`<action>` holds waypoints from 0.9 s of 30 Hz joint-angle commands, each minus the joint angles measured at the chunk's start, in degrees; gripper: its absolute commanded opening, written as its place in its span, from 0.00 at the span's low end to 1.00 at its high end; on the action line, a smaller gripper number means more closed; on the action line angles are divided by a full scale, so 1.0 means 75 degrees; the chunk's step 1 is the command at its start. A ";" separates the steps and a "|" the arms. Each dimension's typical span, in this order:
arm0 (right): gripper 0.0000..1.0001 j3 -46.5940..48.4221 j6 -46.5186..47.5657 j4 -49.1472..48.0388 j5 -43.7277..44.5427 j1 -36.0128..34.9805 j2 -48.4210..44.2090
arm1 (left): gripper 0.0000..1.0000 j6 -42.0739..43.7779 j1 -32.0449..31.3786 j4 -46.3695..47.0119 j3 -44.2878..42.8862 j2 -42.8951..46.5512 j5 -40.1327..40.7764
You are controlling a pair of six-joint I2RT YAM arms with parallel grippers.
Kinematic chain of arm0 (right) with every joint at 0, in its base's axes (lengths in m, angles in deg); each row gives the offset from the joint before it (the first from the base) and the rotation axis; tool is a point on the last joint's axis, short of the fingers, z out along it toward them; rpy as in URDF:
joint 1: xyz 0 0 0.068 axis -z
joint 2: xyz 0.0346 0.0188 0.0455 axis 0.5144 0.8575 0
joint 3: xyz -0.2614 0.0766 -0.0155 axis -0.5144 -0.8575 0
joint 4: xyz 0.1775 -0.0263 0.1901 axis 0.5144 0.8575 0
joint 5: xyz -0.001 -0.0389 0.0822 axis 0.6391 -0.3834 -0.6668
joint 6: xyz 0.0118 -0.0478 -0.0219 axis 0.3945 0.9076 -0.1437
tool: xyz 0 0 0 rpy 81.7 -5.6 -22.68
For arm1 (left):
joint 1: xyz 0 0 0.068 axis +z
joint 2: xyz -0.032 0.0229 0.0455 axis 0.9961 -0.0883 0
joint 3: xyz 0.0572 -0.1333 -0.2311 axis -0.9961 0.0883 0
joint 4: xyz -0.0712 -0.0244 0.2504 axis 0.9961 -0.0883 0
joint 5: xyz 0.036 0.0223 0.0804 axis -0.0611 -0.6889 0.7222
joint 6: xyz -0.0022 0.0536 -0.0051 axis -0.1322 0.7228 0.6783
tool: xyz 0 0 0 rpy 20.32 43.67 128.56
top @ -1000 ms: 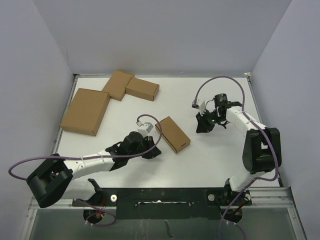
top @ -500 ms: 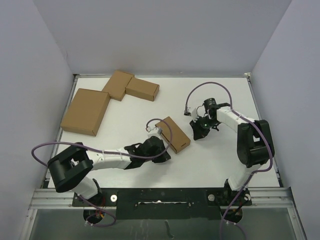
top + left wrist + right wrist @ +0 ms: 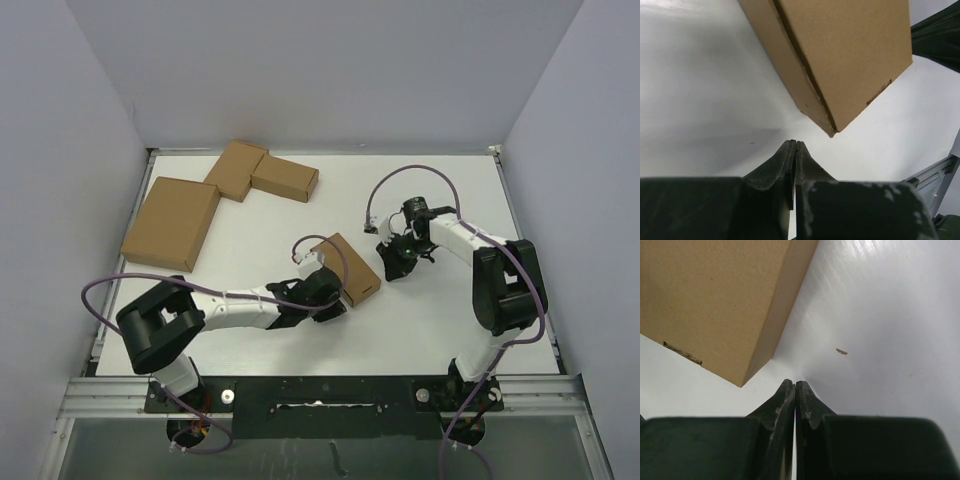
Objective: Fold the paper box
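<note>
The paper box [image 3: 355, 265] is a small closed brown carton lying slantwise in the middle of the white table [image 3: 440, 320]. My left gripper [image 3: 338, 303] sits low at the box's near corner, shut and empty. In the left wrist view its tips [image 3: 795, 144] stop just short of that corner of the box [image 3: 840, 55]. My right gripper [image 3: 384, 273] is at the box's right corner, also shut and empty. In the right wrist view its tips [image 3: 794, 384] rest close beside the box [image 3: 715, 300] without touching it.
A larger flat brown carton [image 3: 172, 222] lies at the far left. Two small brown cartons [image 3: 262, 172] touch at a corner near the back wall. A tiny brown scrap [image 3: 841, 351] lies on the table right of the box.
The left arm has swung right until its gripper reached the box's near corner. The right gripper has moved left and nearer, up to the box's right corner. Both stayed shut.
</note>
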 commanded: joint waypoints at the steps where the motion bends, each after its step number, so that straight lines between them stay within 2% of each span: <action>1: 0.00 0.0050 0.0024 -0.0082 0.0018 -0.0136 -0.0340 | 0.00 -0.0244 -0.0030 -0.0027 -0.0699 -0.0299 0.0152; 13: 0.00 -0.0009 0.0287 0.0021 -0.0604 -0.1027 -0.0751 | 0.00 -0.0267 0.0371 0.0075 -0.1397 -0.0632 -0.0151; 17: 0.01 0.0008 0.0126 -0.0099 -0.0330 -0.0836 -0.0777 | 0.00 -0.0017 0.0427 0.0097 -0.1090 -0.0196 -0.0022; 21: 0.05 0.0009 0.0033 -0.0152 -0.0177 -0.0431 -0.0880 | 0.00 0.0447 0.0427 0.0230 -0.0301 0.0683 0.0072; 24: 0.10 -0.0002 0.0020 -0.0164 -0.0235 -0.0126 -0.1030 | 0.05 0.0902 0.0443 0.0642 0.0555 0.1623 -0.0050; 27: 0.14 0.0012 0.0020 -0.0165 -0.0340 0.0067 -0.1150 | 0.22 0.1646 0.0564 0.1361 0.1418 0.2447 -0.0232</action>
